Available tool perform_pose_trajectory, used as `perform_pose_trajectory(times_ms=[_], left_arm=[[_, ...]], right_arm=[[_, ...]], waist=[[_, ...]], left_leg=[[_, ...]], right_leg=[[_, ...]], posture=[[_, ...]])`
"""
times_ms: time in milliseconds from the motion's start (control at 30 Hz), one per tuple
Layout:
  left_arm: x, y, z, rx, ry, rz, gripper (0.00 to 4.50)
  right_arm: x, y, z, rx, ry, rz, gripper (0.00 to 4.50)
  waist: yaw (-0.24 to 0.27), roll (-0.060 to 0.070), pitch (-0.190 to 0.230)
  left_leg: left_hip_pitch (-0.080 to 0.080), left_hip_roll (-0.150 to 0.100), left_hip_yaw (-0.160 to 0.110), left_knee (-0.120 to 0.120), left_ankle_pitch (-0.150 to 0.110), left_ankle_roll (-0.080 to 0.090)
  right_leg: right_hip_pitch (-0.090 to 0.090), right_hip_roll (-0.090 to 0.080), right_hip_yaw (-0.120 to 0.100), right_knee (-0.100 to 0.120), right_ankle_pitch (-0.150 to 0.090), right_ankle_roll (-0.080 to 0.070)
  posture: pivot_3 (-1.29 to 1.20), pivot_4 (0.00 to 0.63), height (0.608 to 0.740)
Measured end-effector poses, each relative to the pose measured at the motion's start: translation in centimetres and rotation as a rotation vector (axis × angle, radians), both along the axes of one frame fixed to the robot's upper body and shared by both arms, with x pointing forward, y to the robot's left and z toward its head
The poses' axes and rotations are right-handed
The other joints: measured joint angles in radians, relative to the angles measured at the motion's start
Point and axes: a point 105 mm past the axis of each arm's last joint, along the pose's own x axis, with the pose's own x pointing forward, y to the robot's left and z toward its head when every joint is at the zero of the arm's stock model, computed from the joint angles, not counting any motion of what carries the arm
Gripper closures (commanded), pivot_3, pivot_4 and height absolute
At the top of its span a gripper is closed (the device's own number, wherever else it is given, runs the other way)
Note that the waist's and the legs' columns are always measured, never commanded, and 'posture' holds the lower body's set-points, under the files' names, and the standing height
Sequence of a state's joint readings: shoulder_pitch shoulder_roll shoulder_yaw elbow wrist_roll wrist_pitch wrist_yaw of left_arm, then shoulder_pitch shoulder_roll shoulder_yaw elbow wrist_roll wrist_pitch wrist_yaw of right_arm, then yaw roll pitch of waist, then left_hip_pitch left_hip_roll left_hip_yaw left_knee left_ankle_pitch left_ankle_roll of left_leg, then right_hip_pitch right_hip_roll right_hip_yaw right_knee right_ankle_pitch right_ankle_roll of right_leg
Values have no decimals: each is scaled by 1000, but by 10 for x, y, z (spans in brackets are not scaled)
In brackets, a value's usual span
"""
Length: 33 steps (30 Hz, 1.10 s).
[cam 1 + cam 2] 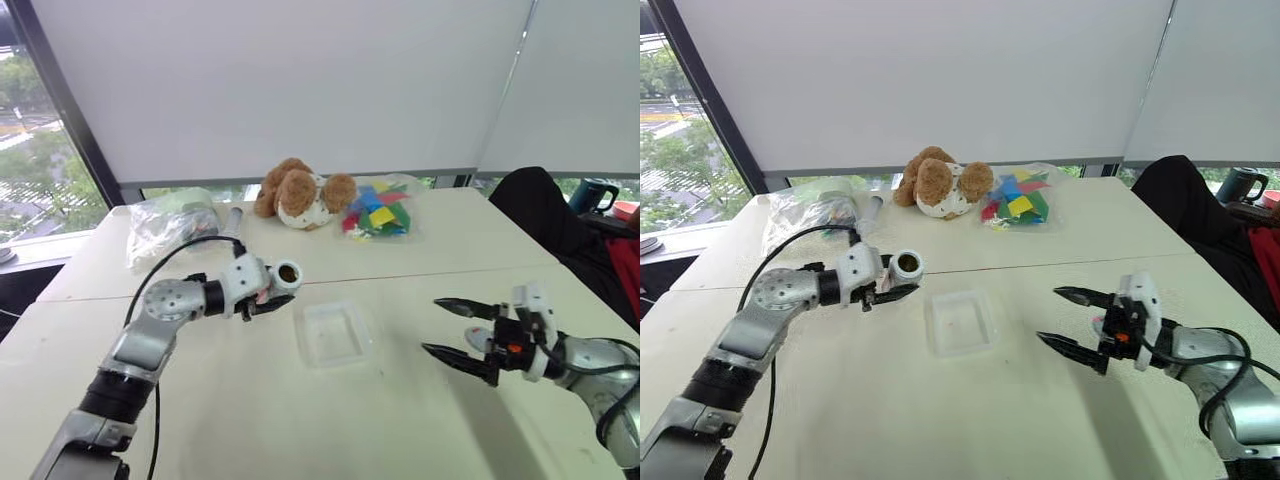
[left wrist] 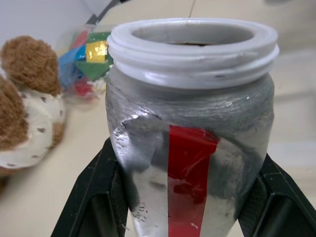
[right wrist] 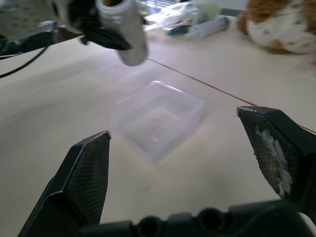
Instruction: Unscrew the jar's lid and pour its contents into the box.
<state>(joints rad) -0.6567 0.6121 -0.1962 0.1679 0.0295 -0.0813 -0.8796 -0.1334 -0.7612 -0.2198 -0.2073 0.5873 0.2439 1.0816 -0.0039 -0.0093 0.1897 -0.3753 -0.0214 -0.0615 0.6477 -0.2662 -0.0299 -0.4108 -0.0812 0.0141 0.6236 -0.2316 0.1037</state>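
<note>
Head views: the left gripper [image 1: 272, 301] pinches the jar [image 1: 287, 274] above the table [image 1: 400, 420], just left of the box [image 1: 330, 335]. The jar is tipped, its open mouth towards the camera. The right gripper [image 1: 452, 330] hangs right of the box, fingers spread, empty.

Left wrist view: black fingers [image 2: 94, 197] clamp the dented jar's sides; a red stripe [image 2: 190, 182] runs along its length. No writing is legible.

Right wrist view: the box lies between the spread fingers [image 3: 86, 173].

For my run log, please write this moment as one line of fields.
left gripper: shut on silvery-white jar with red stripe, lid off | right gripper: open, holds nothing | clear plastic box: on table, between grippers
</note>
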Motion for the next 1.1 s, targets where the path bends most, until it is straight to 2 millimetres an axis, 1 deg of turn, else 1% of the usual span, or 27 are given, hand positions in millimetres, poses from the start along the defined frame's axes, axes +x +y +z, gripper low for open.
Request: perform_pose_trajectory(times_ms=[100, 133, 233, 300, 367, 400, 500, 567, 633, 733, 800, 867, 967, 1100], left_arm=[[10, -19, 3, 97, -199, -24, 2430], [11, -21, 3, 119, -248, -30, 2430], [17, -29, -5, 248, -403, -45, 2430], [20, -33, -7, 286, -485, -51, 2430], [22, -37, -5, 298, -576, -50, 2430], [23, -42, -2, 319, -656, -55, 2430], [22, -53, 10, 362, -872, -78, 2430], [20, -62, 14, 401, -1025, -114, 2430], [16, -70, 10, 454, -1168, -177, 2430], [17, -76, 0, 516, -1340, -208, 2430], [18, -80, -13, 555, -1410, -227, 2430], [17, -82, -18, 559, -1456, -234, 2430], [16, -88, -9, 560, -1600, -206, 2430], [13, -90, -7, 552, -1723, -193, 2430]], right_arm=[[1, 6, -3, 3, 12, 2, 24], [1, 6, -3, 3, 11, 1, 24], [0, 5, -4, 3, 15, -10, 24], [0, 5, -6, 4, 19, -18, 24], [0, 4, -7, 8, 21, -29, 24], [-1, 4, -8, 10, 25, -37, 24], [-3, 4, -11, 21, 32, -52, 24], [-4, 5, -12, 27, 31, -59, 24], [-6, 6, -13, 28, 31, -62, 24], [-6, 4, -15, 33, 37, -80, 24], [-6, 4, -16, 40, 39, -88, 24], [-6, 4, -16, 41, 40, -93, 24], [-6, 6, -16, 51, 33, -98, 24], [-6, 9, -13, 55, 19, -94, 24]], waist=[[11, 0, 0], [13, 0, 0], [16, 0, 0], [16, -1, 0], [16, -1, 0], [16, -1, 1], [17, -1, 1], [17, -1, 1], [17, -1, 1], [16, -1, 1], [15, -2, 1], [16, -2, 1], [18, -2, 1], [16, -2, 1]], left_leg=[[-1, 0, 0, 0, 0, 0], [-1, 0, 1, 0, 0, 0], [-1, 0, 1, 0, 0, 1], [-2, 0, 1, 0, 0, 1], [-2, 0, 1, 0, 0, 1], [-2, 0, 1, 0, 0, 1], [-2, 0, 1, 0, 0, 1], [-2, -1, 1, 0, 0, 1], [-2, -1, 1, 0, 0, 1], [-1, -1, 1, 0, 0, 1], [-1, -1, 1, 0, 0, 1], [-2, -1, 1, 0, 0, 1], [-2, -1, 1, 0, 0, 1], [-2, -1, 1, 0, 0, 1]], right_leg=[[1, 0, 0, -4, 1, 2], [1, 0, 0, -5, 2, 2], [1, 0, 0, -7, 2, 4], [1, 0, 0, -7, 3, 4], [1, 0, 0, -7, 3, 4], [1, 0, 0, -7, 3, 5], [1, 0, 0, -7, 4, 6], [2, 0, 0, -7, 4, 7], [2, 0, 0, -7, 4, 7], [2, 0, 0, -7, 4, 8], [2, 0, 0, -7, 4, 8], [2, 0, 0, -7, 4, 8], [2, 0, 0, -6, 4, 9], [2, -1, 0, -6, 4, 9]], posture=[[0, 150, 740], [0, 150, 740], [0, 150, 740], [0, 150, 740], [0, 150, 740], [0, 150, 740], [0, 150, 740], [0, 150, 740], [0, 150, 740], [0, 150, 740], [0, 150, 740], [0, 150, 740], [0, 150, 740], [0, 150, 740]])
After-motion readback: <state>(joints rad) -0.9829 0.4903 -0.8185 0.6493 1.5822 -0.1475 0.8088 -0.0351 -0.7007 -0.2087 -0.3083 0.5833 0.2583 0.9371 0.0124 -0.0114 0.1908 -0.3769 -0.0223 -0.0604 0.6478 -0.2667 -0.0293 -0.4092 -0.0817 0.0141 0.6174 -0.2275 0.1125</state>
